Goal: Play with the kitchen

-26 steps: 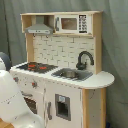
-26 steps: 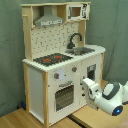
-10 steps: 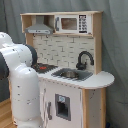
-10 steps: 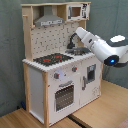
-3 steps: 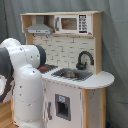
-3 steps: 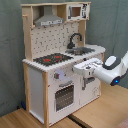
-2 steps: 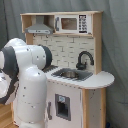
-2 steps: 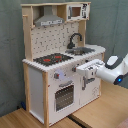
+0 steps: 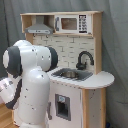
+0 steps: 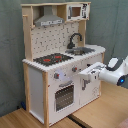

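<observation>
The kitchen [image 10: 35, 92] is a tall white and light-wood toy, seen in both exterior views. It has a black-red stovetop [image 10: 52, 59], a sink [image 10: 83, 50] with a black faucet [image 10: 75, 39], an oven door [image 10: 65, 96], knobs [image 10: 74, 69], a grey hood [image 10: 48, 20] and a microwave [image 10: 75, 11]. My gripper [image 10: 84, 76] reaches in from the second exterior view's right. It is level with the knob row, just in front of the right cabinet door [image 10: 90, 86]. In the first exterior view my white arm [image 9: 32, 85] hides the stovetop and oven; the faucet [image 9: 84, 59] and microwave [image 9: 72, 23] show.
The kitchen stands on a light-wood surface [image 10: 100, 114] with a seam running toward the front. A grey curtain [image 10: 10, 60] hangs behind it. A rounded counter end [image 9: 102, 80] sticks out at the first exterior view's right.
Seconds ago the gripper was up over the sink counter; it has since come down to the kitchen's front. In the last second it dropped slightly, and the arm now covers more of the stovetop.
</observation>
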Controlling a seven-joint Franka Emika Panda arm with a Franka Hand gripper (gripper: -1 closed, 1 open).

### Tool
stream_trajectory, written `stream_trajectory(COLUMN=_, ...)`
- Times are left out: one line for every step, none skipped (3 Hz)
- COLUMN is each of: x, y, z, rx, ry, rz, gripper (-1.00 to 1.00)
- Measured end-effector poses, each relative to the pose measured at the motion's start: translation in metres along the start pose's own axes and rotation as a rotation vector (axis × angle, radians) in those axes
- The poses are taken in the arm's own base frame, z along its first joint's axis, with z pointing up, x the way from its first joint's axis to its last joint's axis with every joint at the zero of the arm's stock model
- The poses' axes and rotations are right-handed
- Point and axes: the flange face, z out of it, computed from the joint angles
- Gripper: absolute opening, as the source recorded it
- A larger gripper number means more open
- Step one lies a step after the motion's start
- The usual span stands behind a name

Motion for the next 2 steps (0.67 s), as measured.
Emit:
stream_trajectory(x=0.011, y=0.011, z=0.004, rx=-0.036, ry=0.037, rz=-0.017, gripper=1.00)
stream_trajectory(x=0.026, y=0.027, z=0.010, rx=-0.061, ry=0.052, rz=-0.010, gripper=1.00)
